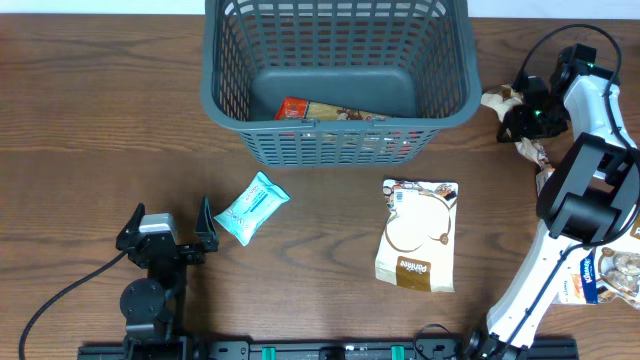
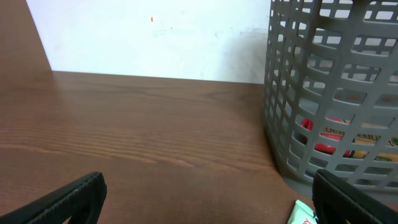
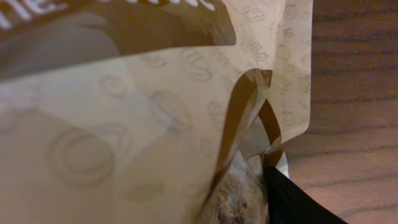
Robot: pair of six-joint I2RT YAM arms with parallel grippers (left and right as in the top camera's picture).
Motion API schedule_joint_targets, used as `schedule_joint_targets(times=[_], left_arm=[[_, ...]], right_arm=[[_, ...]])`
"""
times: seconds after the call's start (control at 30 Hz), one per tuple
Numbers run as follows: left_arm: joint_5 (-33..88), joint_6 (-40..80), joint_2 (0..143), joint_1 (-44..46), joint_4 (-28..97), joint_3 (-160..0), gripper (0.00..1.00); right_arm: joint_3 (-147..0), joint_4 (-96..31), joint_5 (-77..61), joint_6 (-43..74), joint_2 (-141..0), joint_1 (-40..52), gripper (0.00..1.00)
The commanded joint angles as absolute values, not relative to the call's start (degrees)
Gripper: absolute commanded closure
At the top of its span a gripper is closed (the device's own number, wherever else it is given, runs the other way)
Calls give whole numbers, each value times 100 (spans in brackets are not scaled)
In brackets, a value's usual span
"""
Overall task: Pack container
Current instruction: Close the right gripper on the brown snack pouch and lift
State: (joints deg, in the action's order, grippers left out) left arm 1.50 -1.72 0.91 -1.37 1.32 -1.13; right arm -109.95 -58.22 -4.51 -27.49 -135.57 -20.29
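Observation:
The dark grey lattice container (image 1: 215, 90) stands at the back centre and holds a red and brown snack pack (image 1: 320, 110). It also shows in the left wrist view (image 2: 292, 124). My left gripper (image 1: 168, 224) is open and empty near the front left, with a light blue pack (image 1: 252, 207) just to its right. A corner of that pack shows in the left wrist view (image 2: 302, 214). My right gripper (image 1: 518, 115) is at the far right, closing on a cream and brown pouch (image 1: 497, 99). That pouch fills the right wrist view (image 3: 124, 124).
A cream and brown pouch (image 1: 418, 235) lies flat right of centre. Another snack pack (image 1: 610, 275) lies at the right edge by the right arm's base. A white wall (image 2: 155, 37) stands beyond the table's far edge.

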Motion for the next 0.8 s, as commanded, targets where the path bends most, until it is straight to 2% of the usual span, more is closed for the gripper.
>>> schedule_joint_targets(times=[0.0, 0.37, 0.53, 0.63, 0.77], left_arm=[[69, -163, 60, -130, 252, -25, 1], [69, -163, 60, -130, 252, -25, 1], [69, -163, 60, -130, 252, -25, 1], [69, -163, 60, -130, 252, -25, 1], [69, -163, 60, -130, 252, -25, 1]], right_arm=[[-10862, -5854, -628, -2744, -13609, -1977, 55], [-10864, -5872, -644, -2676, -13598, -1977, 68], [-10877, -5874, -646, -2617, -13491, -1977, 68], [-10877, -5835, -644, -2617, -13336, -1979, 83], [-10879, -5760, -646, -2617, -13023, -1977, 86]])
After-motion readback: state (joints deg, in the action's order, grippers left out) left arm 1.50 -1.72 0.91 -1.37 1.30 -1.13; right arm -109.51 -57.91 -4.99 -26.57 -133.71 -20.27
